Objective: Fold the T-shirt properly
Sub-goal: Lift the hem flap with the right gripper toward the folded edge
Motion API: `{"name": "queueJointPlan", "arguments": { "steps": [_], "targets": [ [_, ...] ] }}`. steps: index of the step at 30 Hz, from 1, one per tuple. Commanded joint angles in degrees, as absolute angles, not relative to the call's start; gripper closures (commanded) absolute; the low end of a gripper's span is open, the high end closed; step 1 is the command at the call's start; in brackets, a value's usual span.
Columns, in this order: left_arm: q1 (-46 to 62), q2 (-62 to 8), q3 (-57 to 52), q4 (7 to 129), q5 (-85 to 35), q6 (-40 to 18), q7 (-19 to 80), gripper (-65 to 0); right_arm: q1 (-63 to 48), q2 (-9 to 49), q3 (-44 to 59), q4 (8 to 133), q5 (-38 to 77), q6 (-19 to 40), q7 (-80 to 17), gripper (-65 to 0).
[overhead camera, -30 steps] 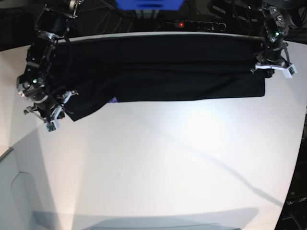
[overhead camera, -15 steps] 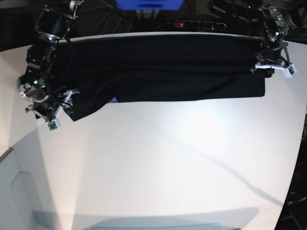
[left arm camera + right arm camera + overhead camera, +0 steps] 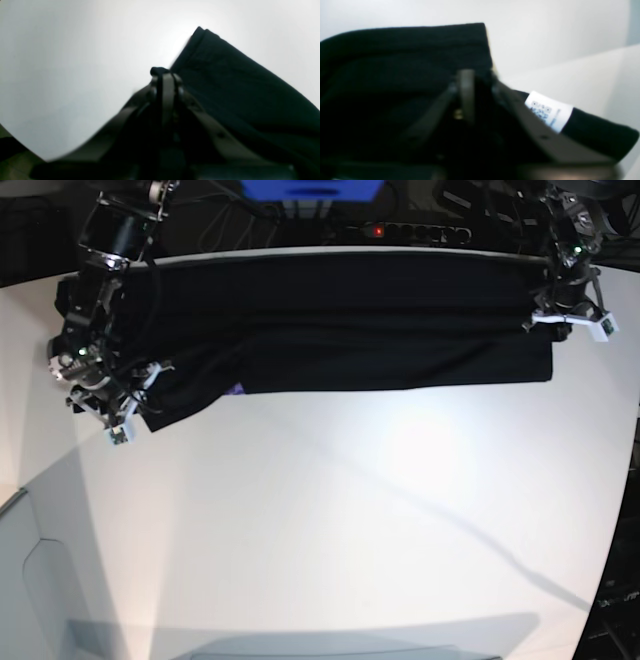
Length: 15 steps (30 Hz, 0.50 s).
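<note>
The black T-shirt (image 3: 340,320) lies as a long folded band across the far part of the white table (image 3: 380,520). My right gripper (image 3: 132,404) is at the shirt's left end and is closing on the cloth. In the right wrist view the gripper (image 3: 470,75) is partly open over black fabric (image 3: 395,62), beside a white printed care label (image 3: 548,111). My left gripper (image 3: 572,325) is at the shirt's right end. In the left wrist view it (image 3: 163,73) is shut on a small tuft of the shirt (image 3: 237,87). The orange neck label is not visible.
A power strip with a red light (image 3: 378,230) and a blue object (image 3: 310,188) sit behind the table's far edge. A small purple patch (image 3: 236,388) peeks from under the shirt's near hem. A grey surface (image 3: 40,580) borders the table at lower left.
My right gripper has moved toward the far edge of the table, while the shirt's near left corner has stayed almost in place. The left gripper and the right end of the shirt have stayed put.
</note>
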<state>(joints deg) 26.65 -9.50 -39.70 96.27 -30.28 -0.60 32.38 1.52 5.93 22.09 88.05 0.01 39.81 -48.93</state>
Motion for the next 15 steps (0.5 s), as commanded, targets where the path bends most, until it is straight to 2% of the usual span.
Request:
{"name": "queueJointPlan", "arguments": {
  "steps": [1,5,15],
  "targets": [
    [26.9,-10.2,-40.1,97.1,-30.2,-0.3,31.0,-0.6,3.2,6.5,22.5,89.1,0.3,40.0,-48.3,0.0],
    [26.9,-10.2,-40.1,97.1,-30.2,-0.3,31.0,-0.6,3.4,6.5,22.5,91.1,0.3,40.0,-48.3,0.0],
    [26.9,-10.2,-40.1,97.1,-30.2,-0.3,31.0,-0.6,-1.7,5.4,22.5,107.5,0.2,40.0,-48.9,0.0]
  ]
}}
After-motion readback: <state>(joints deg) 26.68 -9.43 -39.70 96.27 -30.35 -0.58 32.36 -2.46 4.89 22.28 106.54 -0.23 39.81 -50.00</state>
